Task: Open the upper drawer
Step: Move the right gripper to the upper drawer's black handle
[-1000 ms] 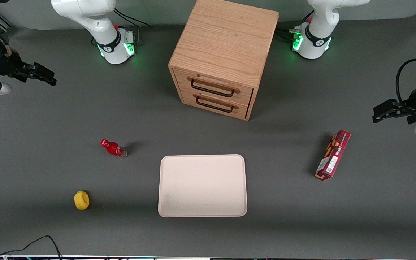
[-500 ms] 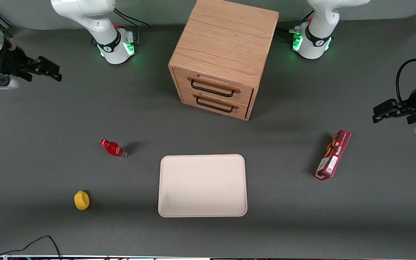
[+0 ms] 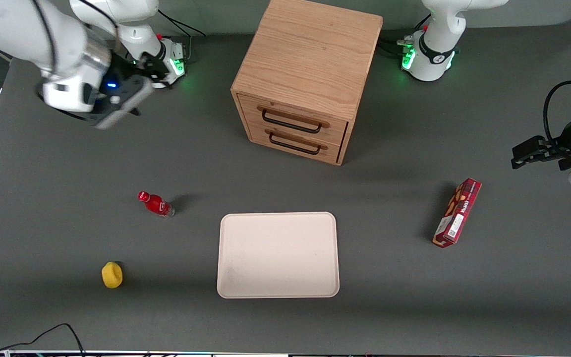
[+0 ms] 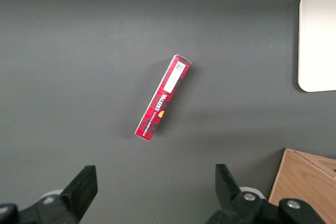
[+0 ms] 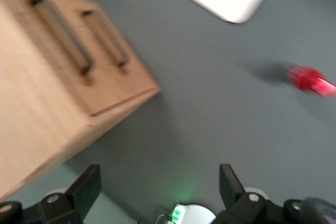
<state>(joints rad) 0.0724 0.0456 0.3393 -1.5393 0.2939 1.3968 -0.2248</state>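
Right arm aloft, upper drawer shut

The gripper hangs in the upper left of the front view, fingers spread wide with nothing between them, well apart from the cabinet. The upper drawer sits flush at top centre, above the lower drawer.

The dark grey matte desk carries a light-oak wooden cabinet at the middle of its edge farthest from the front camera. A cream rectangular tray lies nearer that camera. A small red bottle and a yellow rounded object sit toward the working arm's end, a red biscuit box toward the parked arm's. The gripper hovers above the desk, jaws spread.
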